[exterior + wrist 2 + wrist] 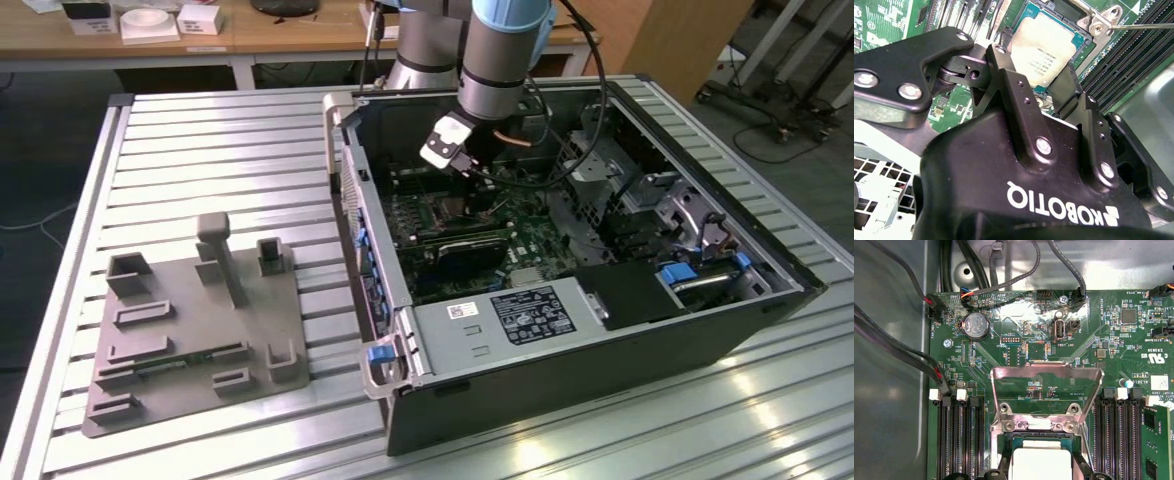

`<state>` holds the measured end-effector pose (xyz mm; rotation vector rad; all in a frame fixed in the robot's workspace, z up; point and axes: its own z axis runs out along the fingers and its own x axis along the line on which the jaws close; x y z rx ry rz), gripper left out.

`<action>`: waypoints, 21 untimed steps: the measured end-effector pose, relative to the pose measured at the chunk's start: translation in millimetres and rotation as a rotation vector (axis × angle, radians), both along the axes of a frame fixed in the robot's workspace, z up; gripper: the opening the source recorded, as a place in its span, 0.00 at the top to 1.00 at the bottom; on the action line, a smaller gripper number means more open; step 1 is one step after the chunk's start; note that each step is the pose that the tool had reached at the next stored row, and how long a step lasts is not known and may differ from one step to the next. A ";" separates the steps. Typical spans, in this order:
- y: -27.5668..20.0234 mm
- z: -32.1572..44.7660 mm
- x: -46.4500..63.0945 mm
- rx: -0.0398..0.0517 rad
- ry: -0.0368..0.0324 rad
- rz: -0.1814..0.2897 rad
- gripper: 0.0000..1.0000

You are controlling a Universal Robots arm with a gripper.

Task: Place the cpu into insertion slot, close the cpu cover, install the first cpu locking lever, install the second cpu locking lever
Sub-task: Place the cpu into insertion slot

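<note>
Evidently the cpu point(1049, 45) is lying in, or just over, the insertion slot point(1064, 15) on the green motherboard, with its silvery top turned up. The gripper point(1031, 65) is set astride the chip's near edge; whether it is clamped on the chip or free of it cannot be told. The cpu cover point(1046, 371) is stood up on its hinge just behind the slot and is not yet closed. In the exterior view the gripper point(461, 165) is seen low inside the open computer case point(561, 400).

Full seating cannot be confirmed. If the chip were skewed or riding on the slot's edge, the contacts beneath would probably be bent by any downward pressure. If a hold were kept while the arm rose, the chip could be dragged back out or tipped. The raised cover and a thin metal rod point(1144, 25) beside the slot are close by, so either could be snagged by a sideways move.
</note>
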<state>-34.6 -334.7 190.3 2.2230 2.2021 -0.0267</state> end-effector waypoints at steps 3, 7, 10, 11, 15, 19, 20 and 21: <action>0.3 -0.4 0.2 0.0008 -0.0007 0.000 0.45; 0.5 -0.6 0.3 0.0014 -0.0008 0.000 0.34; 0.4 -0.5 0.2 0.0014 -0.0006 0.000 0.34; 0.4 0.3 0.2 0.0032 -0.0005 0.000 0.34; 0.4 4.5 0.2 0.0135 -0.0007 0.000 0.34; 0.6 4.5 0.3 0.0136 -0.0007 0.000 0.34; 0.6 4.5 0.3 0.0136 -0.0006 0.000 0.34; 0.6 4.5 0.3 0.0135 -0.0006 0.000 0.35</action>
